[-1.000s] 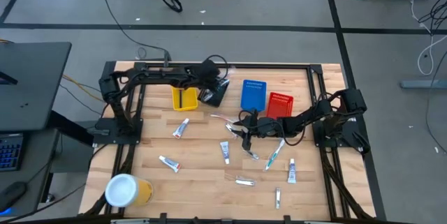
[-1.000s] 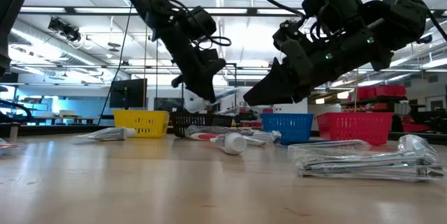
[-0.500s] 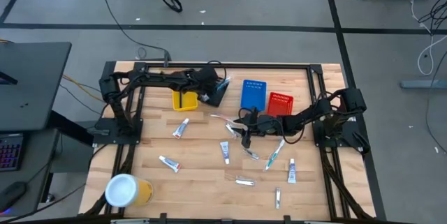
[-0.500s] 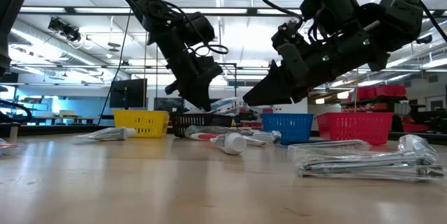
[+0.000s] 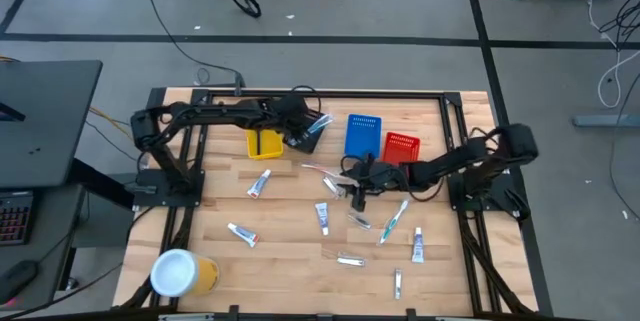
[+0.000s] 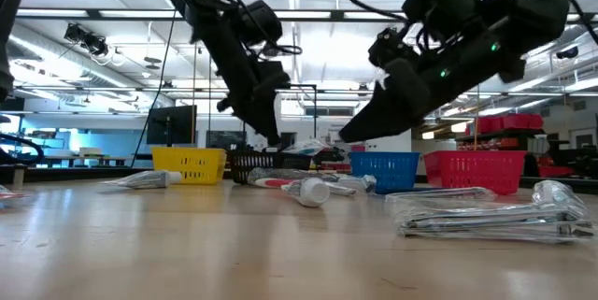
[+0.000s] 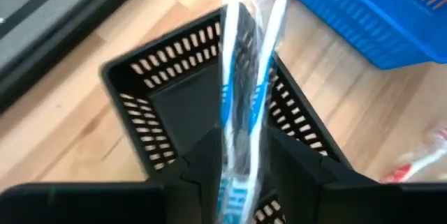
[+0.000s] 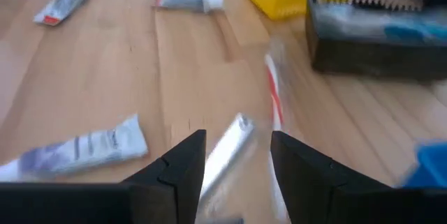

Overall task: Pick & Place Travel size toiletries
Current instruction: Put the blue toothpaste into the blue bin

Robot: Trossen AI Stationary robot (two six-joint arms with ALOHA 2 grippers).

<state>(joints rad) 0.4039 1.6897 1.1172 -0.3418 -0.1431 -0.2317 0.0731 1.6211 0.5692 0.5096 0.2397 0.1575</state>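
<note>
Seen from above only: wooden table strewn with small tubes and sachets, a white tube near the yellow basket, another tube mid-table, a wrapped toothbrush toward the right, and a big yellow cup with white lid at the near left corner. Also from above, left gripper poised over the black basket, which is mostly covered by the arm there; blue basket and red basket just beside it. Shown by the left wrist view alone: fingers part open around a blue-white toothbrush in clear wrap, held upright above the open black basket, not yet inside. Right gripper low over mid-table items; in its own wrist view, fingers spread apart with nothing between them, a silvery tube lying on the wood in line with the gap, a red-white item beside it too blurred to name. From table height, both arms dark against the bright room, gripper tips hard to make out; clear wrapped packets large in the foreground, cut off at the right edge.
</note>
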